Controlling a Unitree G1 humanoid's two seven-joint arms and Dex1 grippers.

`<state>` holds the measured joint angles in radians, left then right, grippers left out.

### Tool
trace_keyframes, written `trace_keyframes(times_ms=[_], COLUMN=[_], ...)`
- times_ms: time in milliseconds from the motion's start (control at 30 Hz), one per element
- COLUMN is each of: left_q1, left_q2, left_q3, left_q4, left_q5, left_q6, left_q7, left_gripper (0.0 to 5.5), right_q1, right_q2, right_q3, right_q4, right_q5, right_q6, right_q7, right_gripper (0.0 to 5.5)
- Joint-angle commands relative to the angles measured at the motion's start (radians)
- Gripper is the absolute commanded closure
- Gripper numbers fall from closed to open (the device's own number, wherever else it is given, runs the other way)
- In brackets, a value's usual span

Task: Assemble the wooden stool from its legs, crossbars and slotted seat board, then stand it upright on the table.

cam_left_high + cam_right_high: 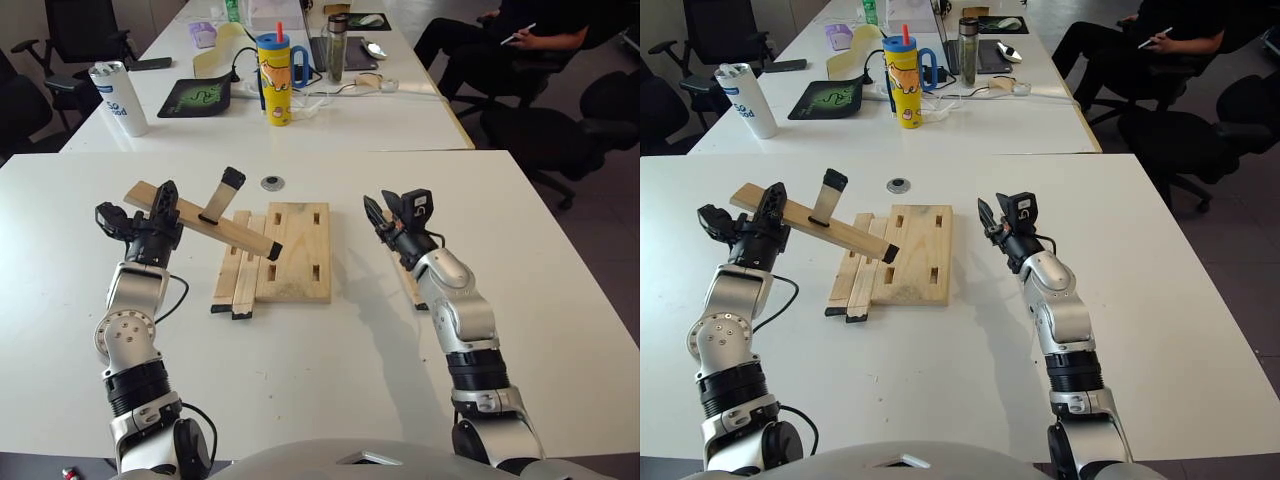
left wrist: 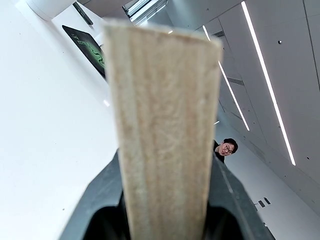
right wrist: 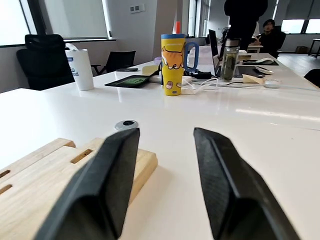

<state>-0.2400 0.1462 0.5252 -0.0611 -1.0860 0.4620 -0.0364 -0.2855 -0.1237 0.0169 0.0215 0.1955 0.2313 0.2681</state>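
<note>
My left gripper point(image 1: 163, 207) is shut on one end of a long wooden leg point(image 1: 218, 228) and holds it slanted above the table. A shorter piece with a black cap point(image 1: 224, 193) sticks up from that leg's middle. The leg's black-tipped far end hangs over the slotted seat board point(image 1: 298, 252), which lies flat at the table's centre. Two more legs point(image 1: 235, 277) lie side by side against the board's left edge. To the right of the board, my right gripper point(image 1: 381, 213) is open, its fingers point(image 3: 100, 190) low over the table near the board's corner point(image 3: 45, 180). Another wooden piece point(image 1: 410, 286) lies partly hidden under my right forearm.
A round cable grommet point(image 1: 271, 182) sits behind the board. The table beyond holds a yellow mug point(image 1: 275, 82), a white bottle point(image 1: 118, 98), a dark bottle point(image 1: 335, 45) and a mouse pad point(image 1: 195, 96). Office chairs stand at the far right.
</note>
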Motion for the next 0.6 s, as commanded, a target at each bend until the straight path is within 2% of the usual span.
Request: trace_keyframes(times_ms=[33,167,333,467,600], left_q1=[-0.059,-0.118,-0.092,-0.051,0.036], left_q2=[0.014,0.019,0.008,0.008,-0.012], left_q3=[-0.005,-0.019,-0.021,0.013,-0.008], left_q4=[0.056,0.128,0.083,0.014,-0.136], left_q5=[0.042,0.099,0.120,0.089,0.065], left_q6=[-0.038,-0.080,-0.083,-0.067,-0.021], left_q7=[-0.023,-0.046,-0.044,-0.007,0.035], left_gripper=[4.48,4.48,4.48,4.48,4.48], right_q1=[0.030,0.042,0.052,0.060,0.068], right_q2=[0.017,0.024,0.030,0.030,0.030], right_q3=[0.026,0.053,0.053,0.052,0.056], right_q4=[0.024,0.030,0.030,0.035,0.031], right_q5=[-0.043,-0.071,-0.086,-0.090,-0.105], right_q6=[-0.043,-0.074,-0.089,-0.091,-0.096], right_q7=[-0.018,-0.015,-0.024,-0.034,-0.048], right_gripper=[4.15,4.76,5.43,5.50,5.50])
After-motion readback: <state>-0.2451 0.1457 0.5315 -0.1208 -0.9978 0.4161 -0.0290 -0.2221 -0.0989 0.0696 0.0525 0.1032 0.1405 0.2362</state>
